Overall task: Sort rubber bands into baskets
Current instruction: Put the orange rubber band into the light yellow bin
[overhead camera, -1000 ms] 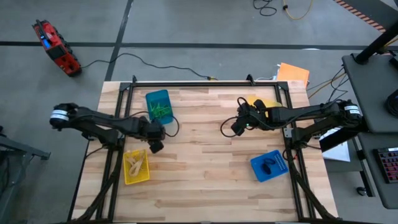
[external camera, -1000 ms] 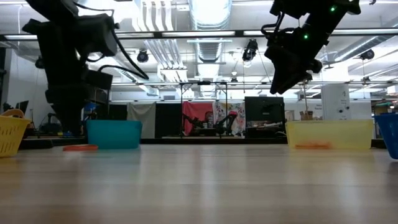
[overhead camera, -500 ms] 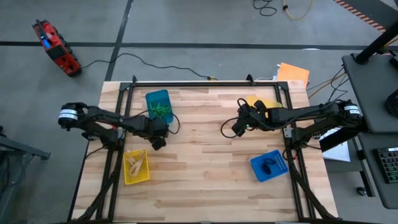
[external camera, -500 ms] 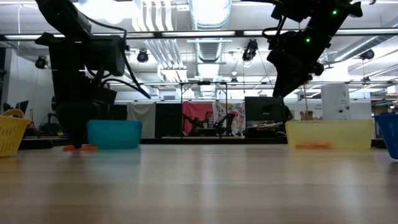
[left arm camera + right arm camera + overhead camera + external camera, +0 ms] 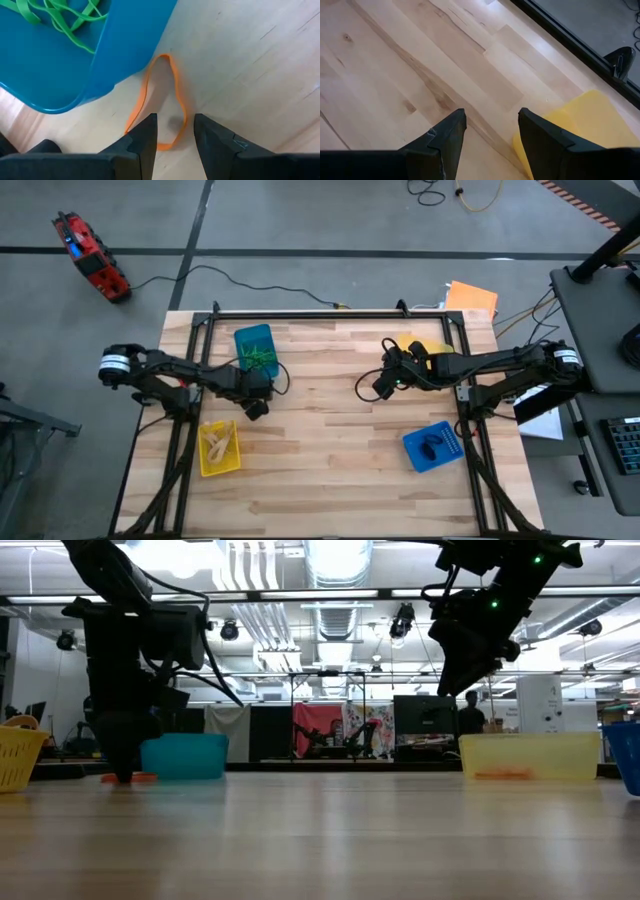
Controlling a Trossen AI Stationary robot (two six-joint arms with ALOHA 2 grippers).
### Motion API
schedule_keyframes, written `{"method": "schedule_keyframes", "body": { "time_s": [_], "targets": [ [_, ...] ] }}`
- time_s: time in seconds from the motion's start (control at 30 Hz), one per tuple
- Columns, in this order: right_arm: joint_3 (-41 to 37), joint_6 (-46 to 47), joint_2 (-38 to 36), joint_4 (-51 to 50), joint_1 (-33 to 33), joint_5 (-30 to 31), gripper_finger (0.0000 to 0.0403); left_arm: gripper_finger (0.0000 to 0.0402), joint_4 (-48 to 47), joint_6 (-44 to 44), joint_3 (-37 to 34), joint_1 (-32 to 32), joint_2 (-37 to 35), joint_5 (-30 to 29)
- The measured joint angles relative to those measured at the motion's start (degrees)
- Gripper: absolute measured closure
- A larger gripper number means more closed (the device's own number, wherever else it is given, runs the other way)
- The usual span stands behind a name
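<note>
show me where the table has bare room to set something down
The widest bare wood lies mid-table, between the left end effector and the right end effector, and along the near edge between the yellow basket and the blue basket. It is crowded by the teal basket, where the left end effector straddles an orange rubber band.

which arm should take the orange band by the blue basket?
Left. Its gripper is open, straddling the orange rubber band beside the blue basket. The right gripper hangs raised, far across the table.

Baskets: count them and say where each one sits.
4. Blue basket far left, with green bands; yellow basket near left; blue basket near right; yellow basket far right, partly hidden by the right arm.
</note>
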Motion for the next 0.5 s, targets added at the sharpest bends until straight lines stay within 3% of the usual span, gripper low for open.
{"method": "schedule_keyframes", "body": {
  "time_s": [0.23, 0.5],
  "targets": [
    [0.0, 0.0, 0.0, 0.0, 0.0, 0.0, 0.0225, 0.0311, 0.4, 1.6, -0.1, 0.0, -0.3, 0.7],
    [-0.2, 0.0, 0.0, 0.1, 0.0, 0.0, 0.0225, 0.0394, 1.0, 3.3, -0.1, 0.0, -0.6, 2.7]
  ]
}}
